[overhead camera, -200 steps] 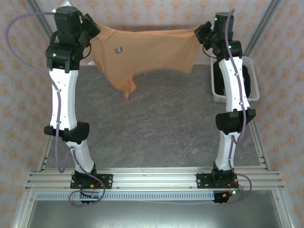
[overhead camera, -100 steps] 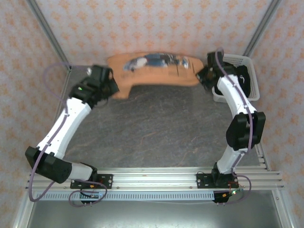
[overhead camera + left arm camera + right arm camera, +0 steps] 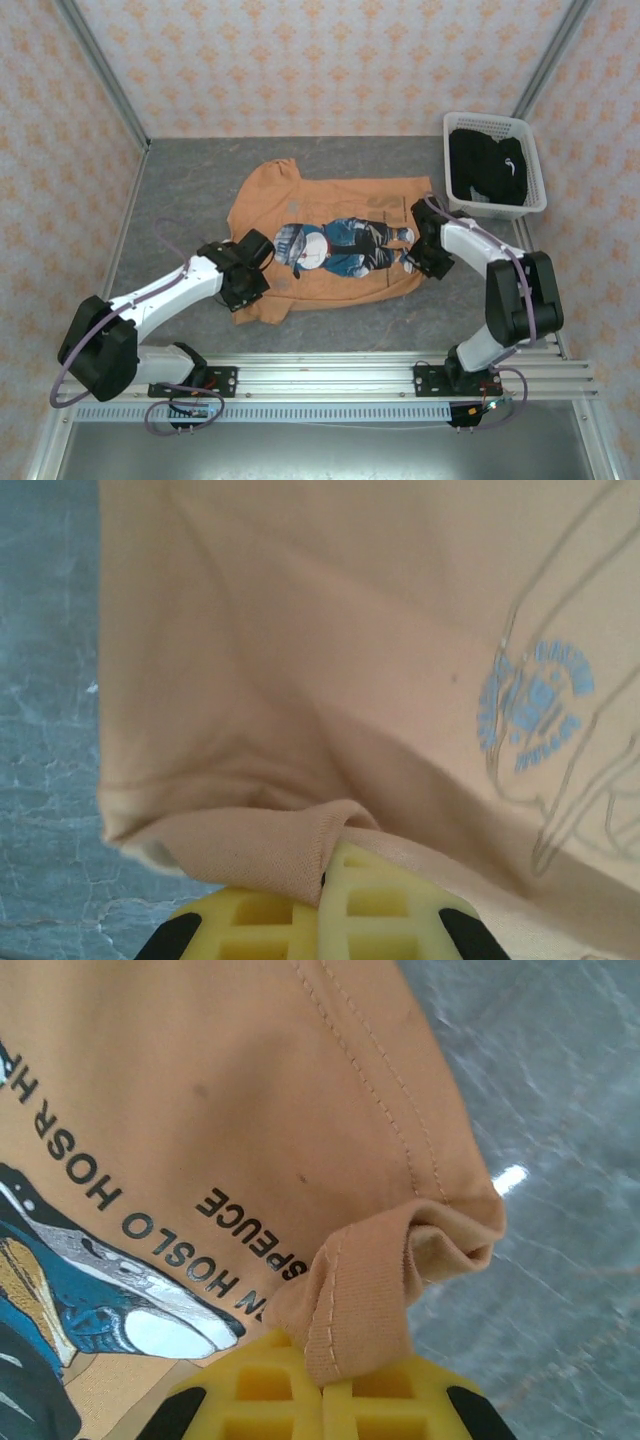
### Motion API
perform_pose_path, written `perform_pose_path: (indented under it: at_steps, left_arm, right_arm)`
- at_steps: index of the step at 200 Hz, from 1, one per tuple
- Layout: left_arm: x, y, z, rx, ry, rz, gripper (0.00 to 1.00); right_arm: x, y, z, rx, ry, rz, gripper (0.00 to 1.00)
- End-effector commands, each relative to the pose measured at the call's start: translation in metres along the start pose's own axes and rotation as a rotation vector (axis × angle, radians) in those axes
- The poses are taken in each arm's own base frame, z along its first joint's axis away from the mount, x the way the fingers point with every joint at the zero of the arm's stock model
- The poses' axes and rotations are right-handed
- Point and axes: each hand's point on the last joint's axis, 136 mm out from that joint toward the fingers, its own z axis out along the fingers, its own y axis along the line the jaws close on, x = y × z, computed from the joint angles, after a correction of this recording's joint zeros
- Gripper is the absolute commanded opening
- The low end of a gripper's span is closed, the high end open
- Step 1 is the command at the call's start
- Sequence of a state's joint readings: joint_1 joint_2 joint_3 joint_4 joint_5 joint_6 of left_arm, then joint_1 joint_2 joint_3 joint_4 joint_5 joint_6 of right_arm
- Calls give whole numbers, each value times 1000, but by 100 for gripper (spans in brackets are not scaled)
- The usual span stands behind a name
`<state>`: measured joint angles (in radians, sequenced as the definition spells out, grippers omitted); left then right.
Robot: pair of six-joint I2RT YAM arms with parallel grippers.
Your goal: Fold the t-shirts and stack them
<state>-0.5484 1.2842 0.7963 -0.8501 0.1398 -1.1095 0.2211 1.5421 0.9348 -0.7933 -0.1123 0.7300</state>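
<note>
Top external: my left fingers point(image 3: 390, 910), right fingers point(image 3: 270, 1400) clamped on orange tee point(image 3: 340, 200) edges; uneven pull could rumple flat cloth.

Table point(image 3: 340, 320): grey top with a marbled, stone-like pattern, pale veins showing close up. Bare along the near edge, the far edge and the left side.

Orange t-shirt point(image 3: 330, 200) lay spread on the middle of the table, print point(image 3: 340, 248) side up. The cartoon figure lay sideways, head towards the left, feet towards the right. One sleeve reached towards the far left. Cloth was mostly flat; the near left corner was rumpled, and the near right corner was bunched and raised off the surface.

White slotted basket point(image 3: 486, 117) stood on the table in the far right corner, near the shirt's right edge but apart from it, a strip of grey between.
</note>
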Motion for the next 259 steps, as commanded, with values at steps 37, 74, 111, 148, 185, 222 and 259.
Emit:
perform_pose_path:
  at_steps: [37,74,111,148,185,222,259]
  left_arm:
    - [16,3,5,6,69,-127,0]
    - [25,10,8,5,103,-169,0]
    - [32,13,11,29,119,-185,0]
    - [27,7,7,59,98,-142,0]
    - [28,8,8,45,104,-137,0]
    - [25,12,1,17,86,-134,0]
    - [46,19,3,-18,194,-127,0]
  right_arm:
    - [8,-48,-22,132,-55,-10,0]
    - [18,-70,-29,164,-58,-23,0]
    - [37,-87,-9,194,-9,-16,0]
    - [35,-91,-4,221,-19,-21,0]
    - [31,-89,-9,214,-33,-28,0]
    - [30,-92,-13,230,-36,-37,0]
    - [34,-101,-13,253,-16,-18,2]
